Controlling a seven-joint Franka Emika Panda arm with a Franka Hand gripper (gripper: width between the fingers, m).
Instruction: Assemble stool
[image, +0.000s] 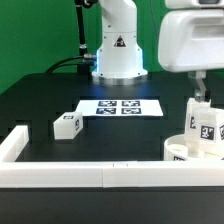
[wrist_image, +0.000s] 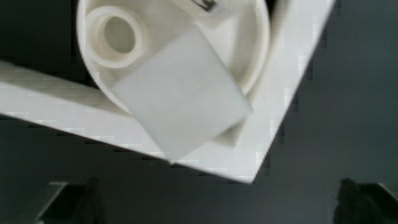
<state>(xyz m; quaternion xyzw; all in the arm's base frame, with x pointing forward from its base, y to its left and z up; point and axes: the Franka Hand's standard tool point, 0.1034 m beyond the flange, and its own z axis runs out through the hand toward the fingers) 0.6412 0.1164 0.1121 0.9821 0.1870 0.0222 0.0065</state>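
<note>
Trouble spots, sweeping from the exterior view's left. One short blocky white plastic leg (image: 68, 124) sits alone on the black table (image: 40, 100), inside the long white U-shaped border rail (image: 100, 178) and well apart from the other parts. A careless sweep could shove it against the rail's left arm.

In the centre lies the flat white marker board (image: 120, 107), harmless.

On the right, the two-finger gripper (image: 200, 98) hangs with its jaws spread wide and nothing between them, above the crowded near-right corner. There the thick round white disc seat (wrist_image: 107, 35) lies tucked into the rail's corner, and another white leg (wrist_image: 187, 95) shows across it in the wrist view. My read is that a descent here could catch a finger on the rail or the seat rim, or nudge that leg off. Upright tagged legs (image: 207, 125) stand on the seat itself, easy to topple.

Writing? Only black-and-white square tags, no letters. A triangular sticker on the arm's white base (image: 118, 45) is too small to read.
</note>
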